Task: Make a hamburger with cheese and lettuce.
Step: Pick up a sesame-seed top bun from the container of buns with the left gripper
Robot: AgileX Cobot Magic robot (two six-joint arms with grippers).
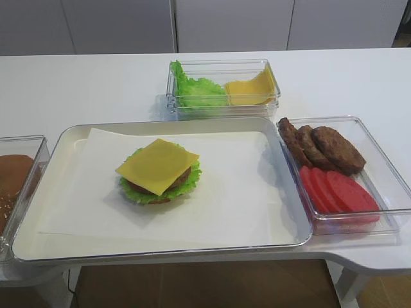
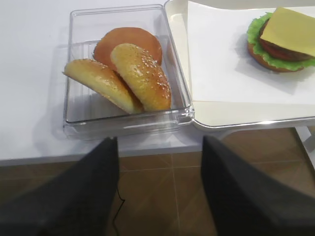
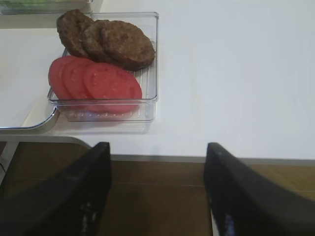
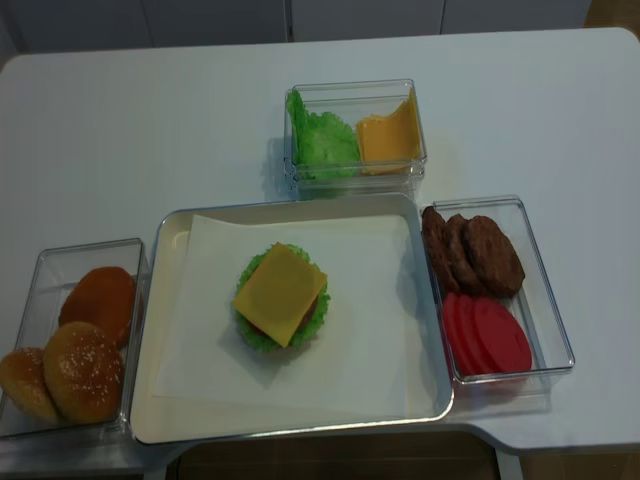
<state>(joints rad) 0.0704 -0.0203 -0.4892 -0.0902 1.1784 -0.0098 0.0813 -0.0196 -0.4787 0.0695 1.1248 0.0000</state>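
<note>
The hamburger (image 1: 158,172) stands on white paper in the tray (image 1: 282,239): bottom bun, frilly lettuce (image 1: 142,196), patty, then the square yellow cheese (image 1: 158,165) on top, with no top bun. It also shows in the left wrist view (image 2: 283,42) and the second high view (image 4: 281,297). Sesame buns (image 2: 140,73) lie in a clear box left of the tray. My left gripper (image 2: 160,184) is open and empty, off the table's front edge below that box. My right gripper (image 3: 157,189) is open and empty, off the front edge to the right of the patty box. Neither gripper shows in the high views.
A clear box (image 1: 221,86) at the back holds a green leaf bunch and stacked yellow slices. A clear box (image 1: 379,170) right of the tray holds dark patties (image 3: 106,39) and red tomato slices (image 3: 93,81). The bun box (image 4: 60,255) sits left of the tray.
</note>
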